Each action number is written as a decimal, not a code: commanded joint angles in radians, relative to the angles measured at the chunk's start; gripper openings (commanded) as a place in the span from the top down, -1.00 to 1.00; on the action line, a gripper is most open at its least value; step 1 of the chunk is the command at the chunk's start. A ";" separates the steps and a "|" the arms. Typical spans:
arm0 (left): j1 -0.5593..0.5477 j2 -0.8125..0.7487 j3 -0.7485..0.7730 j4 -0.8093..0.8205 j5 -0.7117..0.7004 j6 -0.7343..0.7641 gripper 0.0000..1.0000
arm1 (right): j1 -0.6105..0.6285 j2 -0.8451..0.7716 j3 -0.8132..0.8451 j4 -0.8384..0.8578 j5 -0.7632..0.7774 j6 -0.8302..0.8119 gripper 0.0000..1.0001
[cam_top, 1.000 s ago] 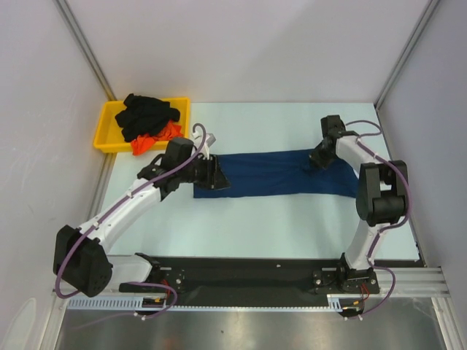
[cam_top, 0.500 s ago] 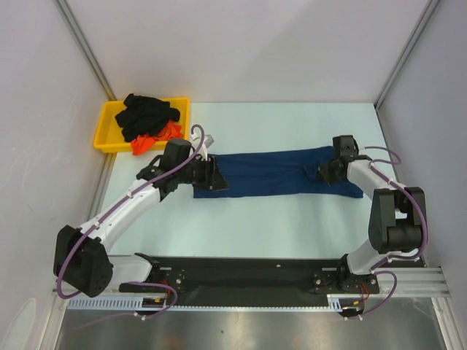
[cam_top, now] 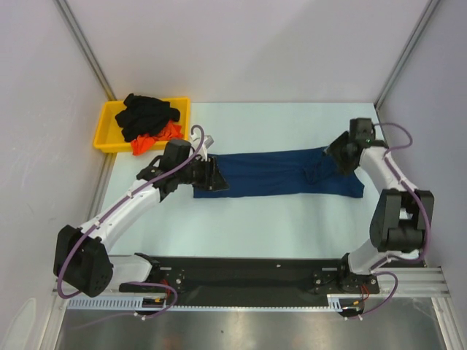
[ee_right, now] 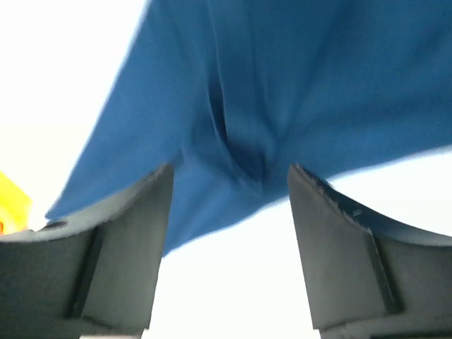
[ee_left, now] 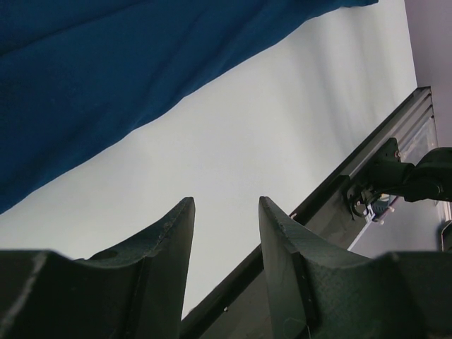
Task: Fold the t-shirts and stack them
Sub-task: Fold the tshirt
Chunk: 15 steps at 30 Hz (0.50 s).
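A navy blue t-shirt (cam_top: 270,173) lies folded into a long strip across the middle of the table. My left gripper (cam_top: 214,175) rests at its left end. In the left wrist view that gripper (ee_left: 226,205) is open over bare table, with the navy cloth (ee_left: 85,78) ahead and to the left. My right gripper (cam_top: 330,158) hovers over the strip's right end. It (ee_right: 229,169) stands open and wide, the bunched navy cloth (ee_right: 282,78) beyond its fingertips and nothing between them. A black t-shirt (cam_top: 146,113) and an orange-red one (cam_top: 157,137) lie heaped in the tray.
The yellow tray (cam_top: 104,130) sits at the table's far left corner. A black rail (cam_top: 255,273) runs along the near edge by the arm bases. Walls and metal posts close in the left, right and back sides.
The right gripper has opened and let go of the navy shirt's right end, then drawn back and to the right. The left arm has not moved.
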 commanded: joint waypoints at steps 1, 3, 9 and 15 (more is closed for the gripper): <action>0.008 -0.015 -0.008 0.034 0.020 0.003 0.05 | -0.095 0.153 0.188 -0.122 -0.057 -0.221 -0.43; 0.008 -0.011 -0.008 0.038 0.023 -0.002 0.05 | -0.129 0.211 0.263 -0.150 -0.096 -0.241 -0.44; 0.008 -0.008 0.001 0.038 0.026 -0.010 0.06 | -0.110 0.435 0.582 -0.268 -0.110 -0.333 -0.37; 0.009 -0.021 -0.002 0.028 0.009 -0.008 0.05 | -0.046 0.583 0.818 -0.483 0.093 -0.307 -0.37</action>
